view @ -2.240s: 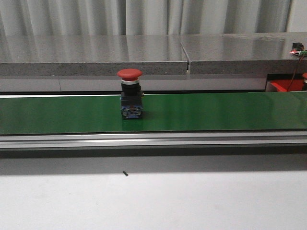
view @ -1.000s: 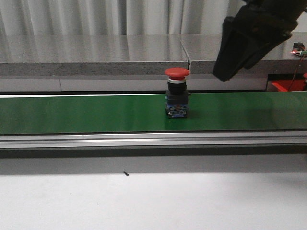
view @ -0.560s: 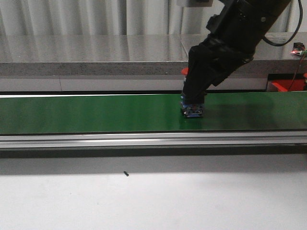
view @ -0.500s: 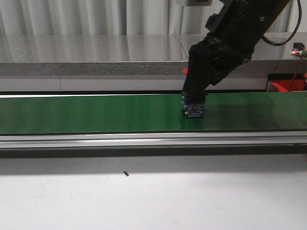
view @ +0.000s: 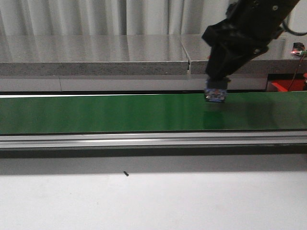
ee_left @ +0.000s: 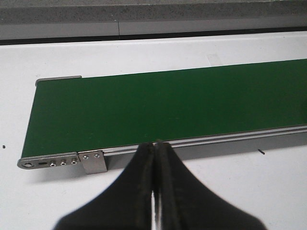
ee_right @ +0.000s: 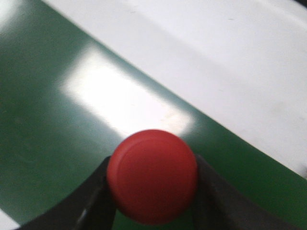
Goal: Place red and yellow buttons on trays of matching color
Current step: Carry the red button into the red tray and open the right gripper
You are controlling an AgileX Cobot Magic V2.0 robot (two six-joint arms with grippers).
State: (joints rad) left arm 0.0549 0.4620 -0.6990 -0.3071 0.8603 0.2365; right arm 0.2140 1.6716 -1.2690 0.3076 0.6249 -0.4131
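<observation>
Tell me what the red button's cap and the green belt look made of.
The red button, held in the right pincer, has a smooth cap with a matte, even sheen, probably moulded plastic. The green belt looks like a glossy rubbery or PVC sheet: it mirrors the light as broad soft glare.

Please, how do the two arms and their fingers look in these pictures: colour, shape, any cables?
The right gripper and its arm are black and blocky, and a thin black cable loops beside the arm. The left gripper shows only two black fingers, broad at the base and tapering to narrow tips. No markings are visible.

left pincer [ee_left: 154, 165] closed, green belt [ee_left: 158, 110] beyond
</observation>
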